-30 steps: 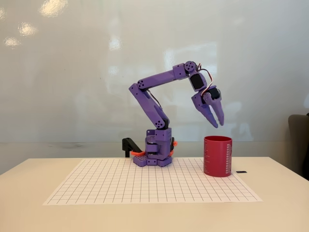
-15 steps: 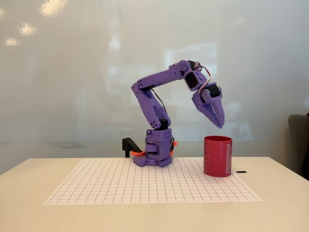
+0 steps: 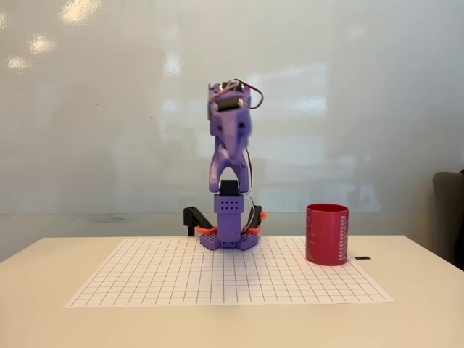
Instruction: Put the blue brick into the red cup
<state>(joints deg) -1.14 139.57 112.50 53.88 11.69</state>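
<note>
The red cup (image 3: 327, 234) stands straight up on the grid sheet (image 3: 217, 279), mouth to the top. My arm (image 3: 229, 181) has swung away from over the cup and now faces me, folded up tall. The cup sits low and well off to the right of my gripper (image 3: 229, 163). The gripper is shut and holds nothing. I cannot see the brick.

Purple arm (image 3: 229, 181) on orange-trimmed base; crimson red cup (image 3: 327, 234) marked with pale dotted lines; white sheet (image 3: 225, 279) ruled with dark grid; cream desk (image 3: 43, 304); pale grey wall.
</note>
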